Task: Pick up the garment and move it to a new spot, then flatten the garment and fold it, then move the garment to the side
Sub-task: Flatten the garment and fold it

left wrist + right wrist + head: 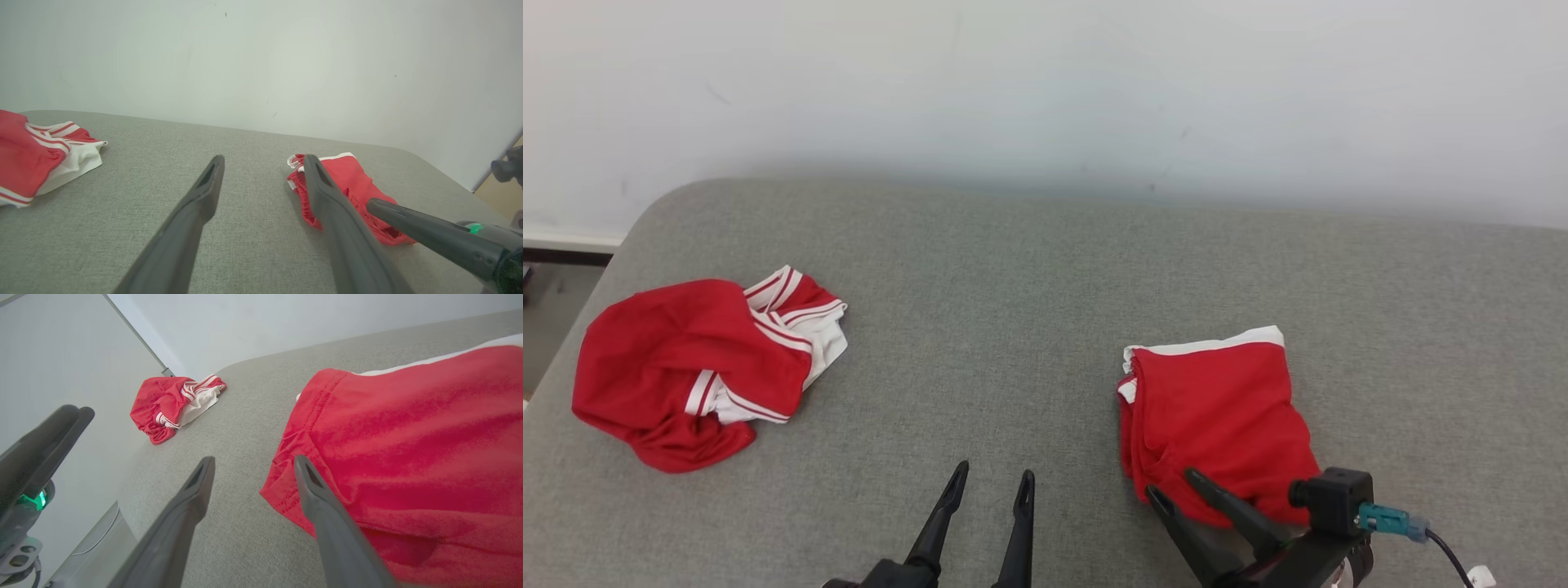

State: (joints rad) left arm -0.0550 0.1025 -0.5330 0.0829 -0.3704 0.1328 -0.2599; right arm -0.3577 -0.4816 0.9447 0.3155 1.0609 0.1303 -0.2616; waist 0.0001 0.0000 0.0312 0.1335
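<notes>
Lying folded, the garment [1217, 416] sits partly under the wide-spread, empty right hand [1171, 481].

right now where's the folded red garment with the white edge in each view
head view: folded red garment, lower right
left wrist view: garment, right of centre
right wrist view: garment, across the right side, close up
shared landmark: crumpled red garment with white stripes, left of it in every view
</notes>
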